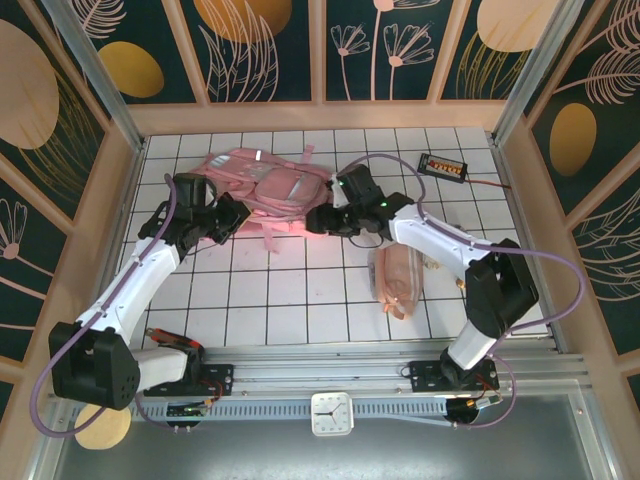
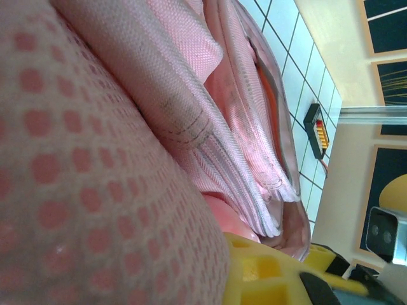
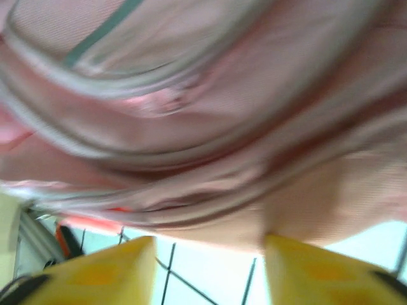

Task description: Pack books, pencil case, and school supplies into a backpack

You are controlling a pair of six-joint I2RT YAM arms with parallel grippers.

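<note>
- As I judge it, I'm on the step of opening the backpack (image 1: 270,185), which lies at the far middle of the table (image 1: 300,300).
- My left gripper (image 1: 237,218) is clamped on fabric at its left edge. My right gripper (image 3: 210,254) is spread and empty at its near right edge.
- Next, the right fingers must catch the opening's lip and pull against the left.
- The backpack is soft, pink and slumped in grey-trimmed folds. The pencil case (image 1: 395,275) lies beside the right arm.

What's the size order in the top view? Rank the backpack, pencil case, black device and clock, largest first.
1. backpack
2. pencil case
3. clock, though it may sit nearer the camera, so this place is unsure
4. black device
</note>
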